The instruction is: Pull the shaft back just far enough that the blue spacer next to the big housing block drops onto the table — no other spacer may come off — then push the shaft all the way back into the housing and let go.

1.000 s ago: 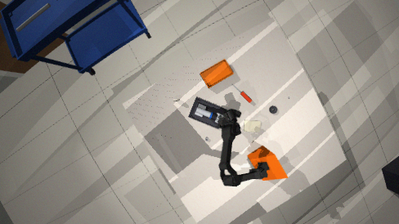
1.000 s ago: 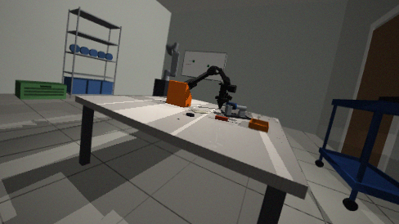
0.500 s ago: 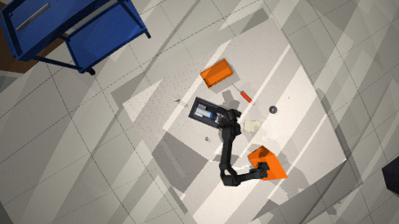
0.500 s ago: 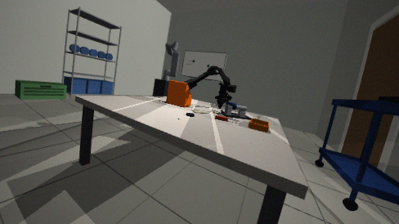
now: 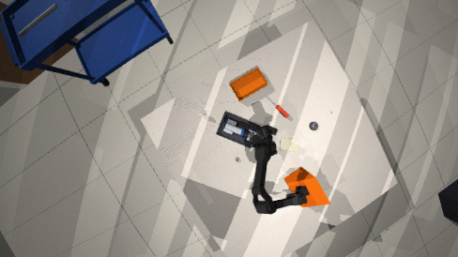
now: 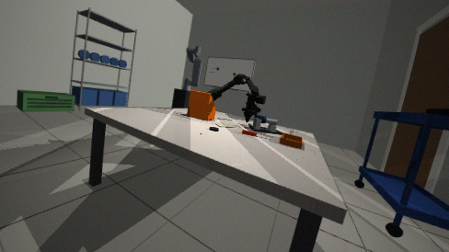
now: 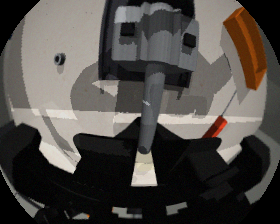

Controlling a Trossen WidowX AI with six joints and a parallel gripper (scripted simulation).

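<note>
The grey shaft (image 7: 152, 100) sticks out of a grey block (image 7: 130, 50) on the dark base (image 5: 221, 130) (image 7: 103, 70). My gripper (image 7: 143, 120) (image 6: 247, 120) is shut on the shaft's free end, in front of that block. A blue spacer (image 5: 242, 132) shows on the shaft line between the near block and the larger light-grey housing (image 5: 231, 128) at the far end. Blue also shows between the two blocks in the exterior view. Other spacers cannot be told apart. In the wrist view the near block hides the spacers and the housing.
An orange bin (image 5: 249, 83) (image 6: 292, 141) (image 7: 247, 50) and a red-handled screwdriver (image 5: 282, 111) (image 6: 249, 132) (image 7: 217, 127) lie beside the base. A small grey nut (image 5: 237, 159) (image 7: 60, 59), a dark round part (image 5: 315, 126), a pale yellow pad (image 5: 290, 144) and an orange block (image 5: 313, 190) (image 6: 201, 105) are also on the table.
</note>
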